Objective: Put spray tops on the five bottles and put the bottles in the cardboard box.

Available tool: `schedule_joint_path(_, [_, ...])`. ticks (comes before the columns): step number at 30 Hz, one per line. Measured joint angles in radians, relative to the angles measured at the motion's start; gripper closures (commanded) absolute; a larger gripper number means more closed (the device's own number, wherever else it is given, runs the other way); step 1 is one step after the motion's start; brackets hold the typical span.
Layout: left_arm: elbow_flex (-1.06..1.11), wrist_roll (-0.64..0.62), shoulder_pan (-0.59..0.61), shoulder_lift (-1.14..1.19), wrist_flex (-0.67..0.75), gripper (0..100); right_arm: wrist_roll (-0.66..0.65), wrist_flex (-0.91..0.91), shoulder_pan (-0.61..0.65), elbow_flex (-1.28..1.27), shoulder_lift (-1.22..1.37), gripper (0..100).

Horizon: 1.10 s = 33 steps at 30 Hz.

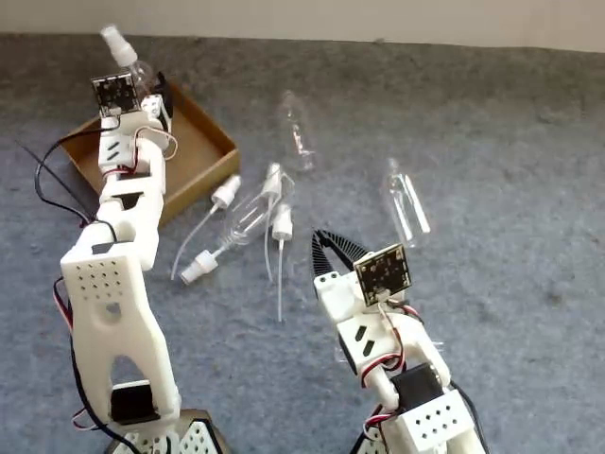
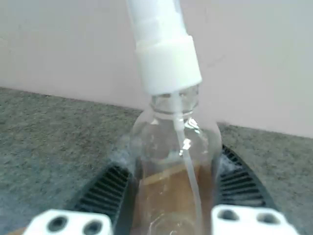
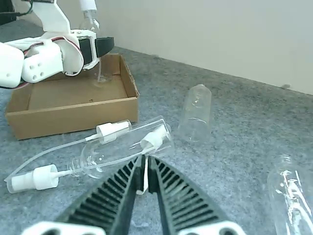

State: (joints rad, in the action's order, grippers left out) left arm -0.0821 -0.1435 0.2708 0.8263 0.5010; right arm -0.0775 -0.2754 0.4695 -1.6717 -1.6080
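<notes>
My left gripper [image 1: 148,87] is shut on a clear bottle [image 2: 171,166] that carries a white spray top [image 2: 166,58], held upright over the cardboard box [image 1: 197,144]. The right wrist view shows that bottle [image 3: 91,20] above the box [image 3: 73,100]. My right gripper [image 1: 333,252] hangs shut near the table's middle, with a sliver of a white spray top [image 3: 143,180] showing in the slit between its fingers. Ahead of it lie a capless bottle [image 1: 248,219] and three loose spray tops [image 1: 225,193] [image 1: 197,270] [image 1: 282,223]. Two more capless bottles [image 1: 295,128] [image 1: 406,203] lie farther off.
Grey carpet covers the table. A pale wall runs along the far edge. Black cables trail beside the left arm's base [image 1: 47,180]. Open carpet lies to the right of the bottles.
</notes>
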Motion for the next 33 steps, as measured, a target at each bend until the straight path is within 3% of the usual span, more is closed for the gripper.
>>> schedule_joint_path(5, [-0.026,-0.003,-0.003,0.029,0.0,96,0.0,0.0,0.0,0.0,0.0,99.3])
schedule_joint_path(12, [-0.026,-0.003,-0.002,0.031,0.0,85,0.0,0.0,0.0,0.0,0.0,99.3])
schedule_joint_path(33, [-0.028,-0.005,0.002,0.029,-0.038,85,0.0,0.0,0.0,0.0,0.0,99.3])
